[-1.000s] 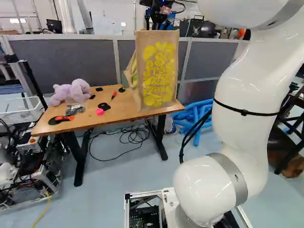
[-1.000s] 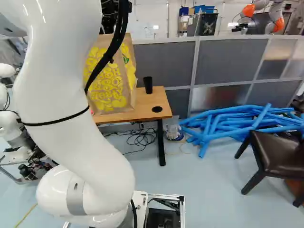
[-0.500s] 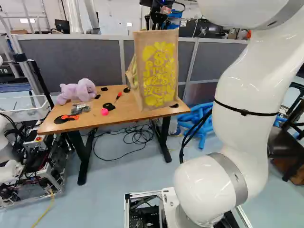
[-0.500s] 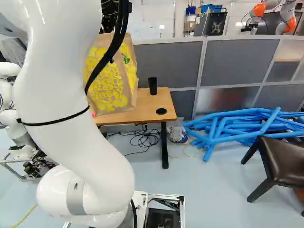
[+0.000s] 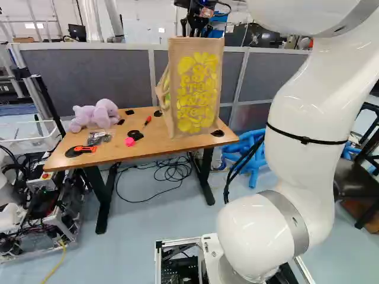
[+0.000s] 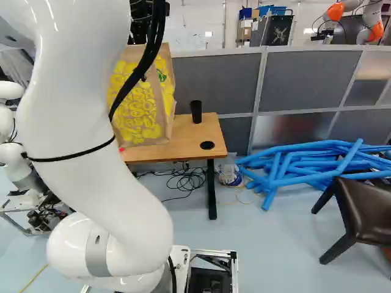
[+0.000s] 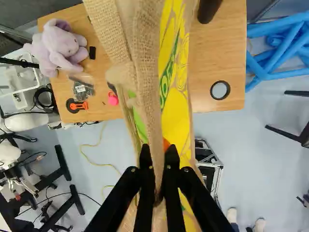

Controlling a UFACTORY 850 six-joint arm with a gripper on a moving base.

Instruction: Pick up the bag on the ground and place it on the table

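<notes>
At the top of the left base view my gripper [image 5: 196, 28] is above the tan burlap bag [image 5: 198, 89] with yellow print. In the wrist view the gripper [image 7: 158, 157] has both fingers shut on the bag's folded top edge. The bag [image 7: 176, 101] hangs upright and reaches down over the right part of the wooden table [image 5: 112, 152]. Whether its bottom touches the tabletop I cannot tell. Part of the bag [image 6: 140, 119] is hidden behind my arm and cables in the right base view.
On the table are a purple plush elephant [image 5: 98, 115], an orange-handled tool [image 5: 86, 149], a pink item [image 5: 129, 141] and a black cup [image 6: 196, 112]. Grey partitions [image 6: 311, 76] stand behind. Blue tubes [image 6: 293, 162] and a dark chair [image 6: 365, 204] are at the right; another robot [image 6: 15, 146] is at the left.
The base has moved: table and partitions shifted rightward in both base views. The bag stayed with the gripper, so it stands slightly further left over the table. Its hanging body has swayed a little.
</notes>
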